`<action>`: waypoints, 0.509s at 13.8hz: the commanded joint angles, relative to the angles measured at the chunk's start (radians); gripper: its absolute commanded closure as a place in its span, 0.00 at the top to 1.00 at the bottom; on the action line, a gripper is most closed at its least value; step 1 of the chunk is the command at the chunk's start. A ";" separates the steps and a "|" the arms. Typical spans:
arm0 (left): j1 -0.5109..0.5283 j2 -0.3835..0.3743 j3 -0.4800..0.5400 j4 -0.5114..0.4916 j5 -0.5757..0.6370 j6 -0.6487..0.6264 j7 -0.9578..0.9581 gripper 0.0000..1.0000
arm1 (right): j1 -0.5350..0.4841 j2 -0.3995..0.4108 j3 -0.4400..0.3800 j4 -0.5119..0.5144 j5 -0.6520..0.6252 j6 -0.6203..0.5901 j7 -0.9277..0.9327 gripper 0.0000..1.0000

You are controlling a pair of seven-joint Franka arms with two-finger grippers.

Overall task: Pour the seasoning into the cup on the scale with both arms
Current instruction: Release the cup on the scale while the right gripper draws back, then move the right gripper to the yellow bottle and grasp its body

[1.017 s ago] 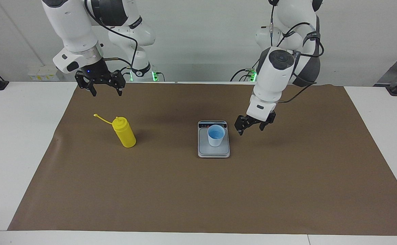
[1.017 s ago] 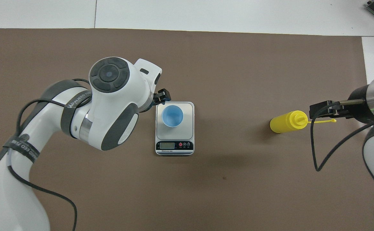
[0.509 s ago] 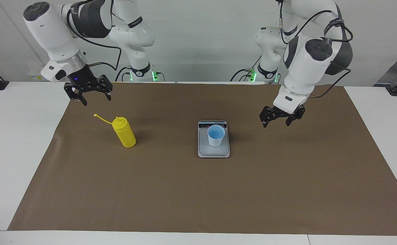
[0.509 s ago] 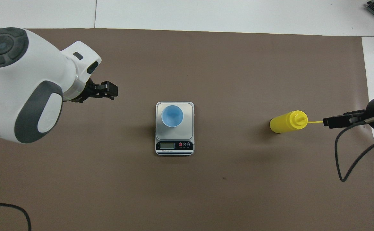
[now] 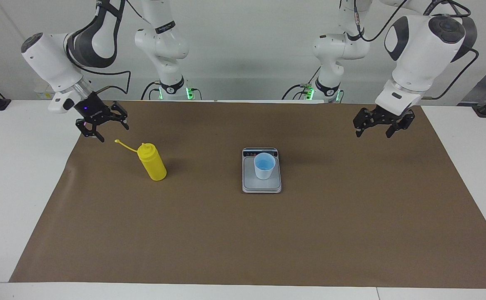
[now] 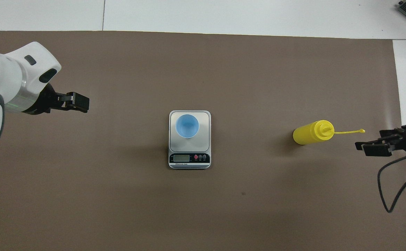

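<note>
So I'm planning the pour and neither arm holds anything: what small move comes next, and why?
Probably bring the right gripper down beside the yellow bottle for a grasp. It hangs open and empty just by the bottle's cap strap, the nearer arm to it. The cup already stands on the scale, and the left gripper, also open, is over the mat toward its own end.

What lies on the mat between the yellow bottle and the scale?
Nothing. In both views the stretch of brown mat between the yellow bottle and the scale is bare; the blue cup stands on the scale.
</note>
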 commanded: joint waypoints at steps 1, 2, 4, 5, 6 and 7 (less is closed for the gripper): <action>0.047 -0.023 -0.006 -0.014 0.005 -0.028 0.046 1.00 | -0.088 0.082 0.008 -0.037 0.181 0.043 -0.310 1.00; 0.068 -0.027 -0.006 -0.014 0.005 -0.031 0.077 1.00 | -0.094 0.091 0.008 -0.054 0.218 0.078 -0.393 1.00; 0.090 -0.031 -0.006 -0.011 0.003 -0.045 0.111 1.00 | -0.096 0.093 0.008 -0.100 0.322 0.092 -0.499 1.00; 0.090 -0.029 -0.009 0.007 0.003 -0.053 0.108 1.00 | -0.096 0.102 0.008 -0.124 0.395 0.098 -0.582 1.00; 0.088 -0.021 -0.010 0.035 0.005 -0.078 0.106 1.00 | -0.096 0.125 0.008 -0.134 0.464 0.100 -0.682 1.00; 0.087 -0.012 -0.012 0.073 0.009 -0.117 0.106 1.00 | -0.096 0.145 0.008 -0.137 0.503 0.106 -0.765 1.00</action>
